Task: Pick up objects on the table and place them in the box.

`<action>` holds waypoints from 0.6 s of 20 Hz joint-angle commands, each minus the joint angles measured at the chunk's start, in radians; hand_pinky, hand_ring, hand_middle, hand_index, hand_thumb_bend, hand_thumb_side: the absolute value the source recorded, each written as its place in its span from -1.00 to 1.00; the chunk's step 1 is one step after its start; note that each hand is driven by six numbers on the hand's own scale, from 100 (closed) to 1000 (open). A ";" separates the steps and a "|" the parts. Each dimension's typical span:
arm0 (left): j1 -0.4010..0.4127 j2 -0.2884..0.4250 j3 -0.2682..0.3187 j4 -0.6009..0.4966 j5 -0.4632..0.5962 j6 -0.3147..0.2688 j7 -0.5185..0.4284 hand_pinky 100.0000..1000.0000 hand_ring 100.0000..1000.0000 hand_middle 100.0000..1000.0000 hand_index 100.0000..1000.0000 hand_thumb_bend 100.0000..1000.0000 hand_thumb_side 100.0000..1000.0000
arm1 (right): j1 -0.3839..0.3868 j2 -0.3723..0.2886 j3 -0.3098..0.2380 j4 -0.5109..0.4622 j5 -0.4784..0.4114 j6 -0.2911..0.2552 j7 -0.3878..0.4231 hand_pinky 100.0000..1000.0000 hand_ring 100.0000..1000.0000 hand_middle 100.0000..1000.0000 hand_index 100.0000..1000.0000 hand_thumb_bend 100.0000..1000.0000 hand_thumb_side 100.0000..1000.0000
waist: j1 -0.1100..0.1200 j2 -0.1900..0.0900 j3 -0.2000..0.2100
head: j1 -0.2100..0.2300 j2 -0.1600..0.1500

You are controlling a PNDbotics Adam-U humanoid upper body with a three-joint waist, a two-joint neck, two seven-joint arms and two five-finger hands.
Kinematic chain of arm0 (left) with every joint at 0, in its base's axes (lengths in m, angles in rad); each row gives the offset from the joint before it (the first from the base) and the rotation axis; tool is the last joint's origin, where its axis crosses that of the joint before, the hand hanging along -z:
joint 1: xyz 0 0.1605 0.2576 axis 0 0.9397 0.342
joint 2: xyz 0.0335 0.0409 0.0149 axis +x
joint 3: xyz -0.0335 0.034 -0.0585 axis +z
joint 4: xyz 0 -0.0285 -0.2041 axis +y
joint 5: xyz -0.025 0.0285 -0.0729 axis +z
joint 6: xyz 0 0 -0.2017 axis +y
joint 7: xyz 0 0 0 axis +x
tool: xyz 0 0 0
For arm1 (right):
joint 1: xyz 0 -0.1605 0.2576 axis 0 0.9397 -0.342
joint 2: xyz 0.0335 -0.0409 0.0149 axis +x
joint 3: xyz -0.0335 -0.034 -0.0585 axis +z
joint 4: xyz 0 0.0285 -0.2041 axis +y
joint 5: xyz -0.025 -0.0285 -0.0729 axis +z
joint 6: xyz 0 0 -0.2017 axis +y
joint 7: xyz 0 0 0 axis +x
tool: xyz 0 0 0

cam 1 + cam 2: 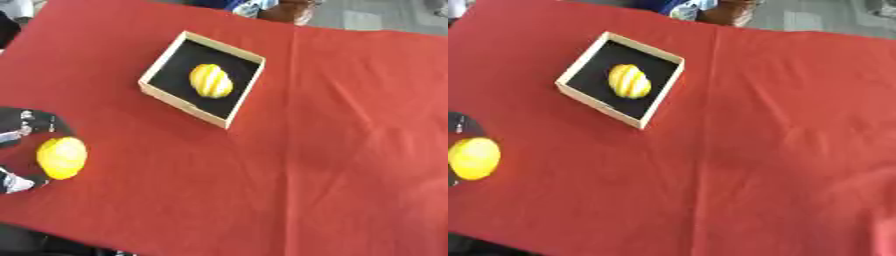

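Note:
A shallow wooden box (155,91) with a black floor sits on the red cloth at upper left. Inside it lies a yellow, white-striped oval fruit (211,81). At the left edge my left hand (24,131) is curled round a plain yellow round fruit (62,157), with dark fingers showing above and below it. The fruit is well short of the box, down and to its left. My right hand shows in neither view.
The red tablecloth (332,150) covers the whole table, with broad bare cloth to the right of and below the box. The table's front edge runs across the lower left corner. A person's clothing shows at the far edge.

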 commanded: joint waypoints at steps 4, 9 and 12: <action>-0.018 0.016 0.055 -0.041 0.024 0.029 0.067 0.50 0.41 0.11 0.27 -1.00 -1.00 | 0.001 -0.016 -0.004 -0.021 -0.008 0.002 0.002 0.80 0.99 0.48 0.76 -1.00 0.01 | 0.006 -0.019 0.006 | -0.004 -0.008; -0.100 0.001 0.099 -0.143 0.076 0.060 0.144 0.49 0.37 0.11 0.24 -1.00 -1.00 | 0.002 -0.022 -0.004 -0.021 -0.007 -0.002 -0.002 0.80 0.99 0.48 0.76 -1.00 0.01 | 0.004 -0.025 0.010 | -0.004 0.001; -0.224 -0.019 0.076 -0.164 0.127 0.064 0.139 0.49 0.35 0.11 0.24 -1.00 -1.00 | -0.001 -0.028 0.001 -0.021 -0.009 -0.006 -0.002 0.80 0.98 0.48 0.76 -1.00 0.00 | 0.005 -0.031 0.010 | 0.001 0.007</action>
